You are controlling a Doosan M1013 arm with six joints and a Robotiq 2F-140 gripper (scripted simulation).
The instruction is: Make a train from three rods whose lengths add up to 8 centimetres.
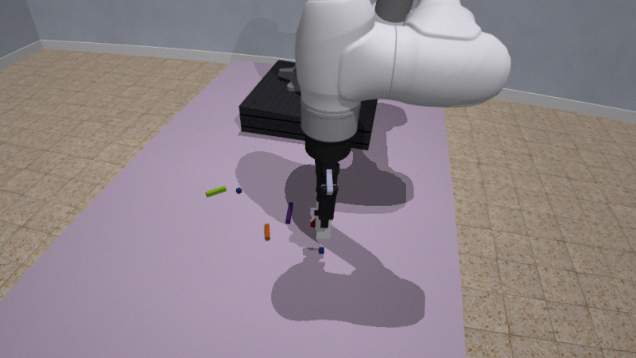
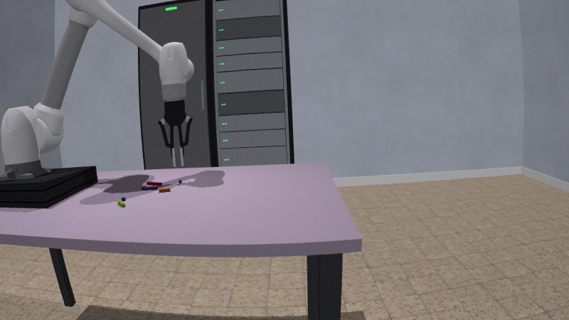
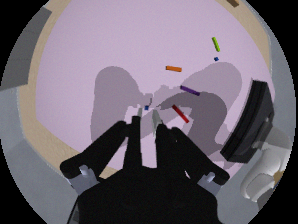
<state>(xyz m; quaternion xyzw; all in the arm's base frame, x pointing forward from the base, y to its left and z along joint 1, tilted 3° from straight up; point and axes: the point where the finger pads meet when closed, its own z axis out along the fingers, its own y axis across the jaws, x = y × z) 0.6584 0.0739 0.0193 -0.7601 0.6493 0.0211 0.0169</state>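
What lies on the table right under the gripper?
In the top view the gripper covers most of the red rod; the exterior view shows it whole, lying flat. The fingers are nearly shut, holding nothing, well above the table.

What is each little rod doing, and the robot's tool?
Black two-finger tool: nearly shut, holding nothing, above the lilac table.
Red rod: lying flat, untouched.
Purple rod: lying flat, alone.
Orange rod: lying flat, alone.
Lime rod: lying flat.
Small blue cube: near lime rod, not touching.
Other blue cube: lying apart.
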